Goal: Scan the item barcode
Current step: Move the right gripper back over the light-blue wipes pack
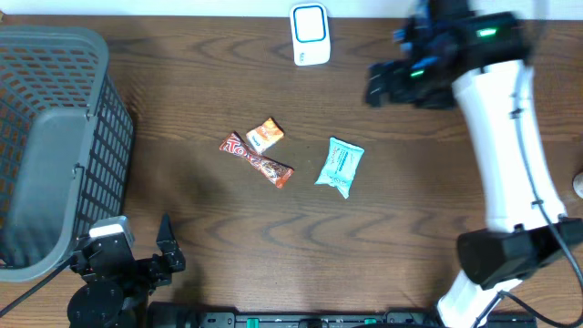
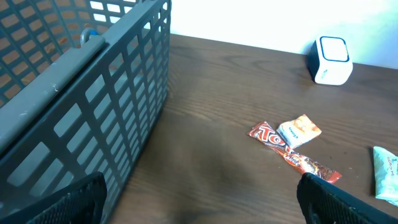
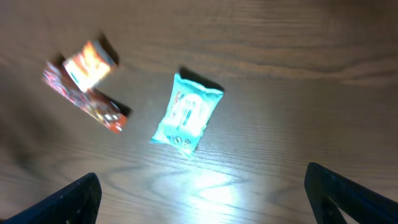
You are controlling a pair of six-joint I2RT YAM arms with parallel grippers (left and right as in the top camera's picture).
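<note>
The right gripper [image 3: 208, 208] hangs wide open and empty over the desk [image 1: 410, 210]. At its middle lie a teal packet [image 3: 186, 116], a chocolate bar [image 1: 257, 160] and an orange sachet [image 1: 265, 136]. The left gripper [image 2: 205, 211] gapes empty beside the basket [image 1: 55, 137]. The scanner [image 1: 311, 35] stands at the far edge.

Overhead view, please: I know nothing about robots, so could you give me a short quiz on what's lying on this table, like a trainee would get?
1. True or false: the teal packet lies on the table, outside the grey basket.
2. Which thing lies against the red candy bar? A the teal packet; B the orange packet; C the grey basket.
3. How many wrapped items lie on the table?
Key: 1 true; 2 B; 3 three.
</note>
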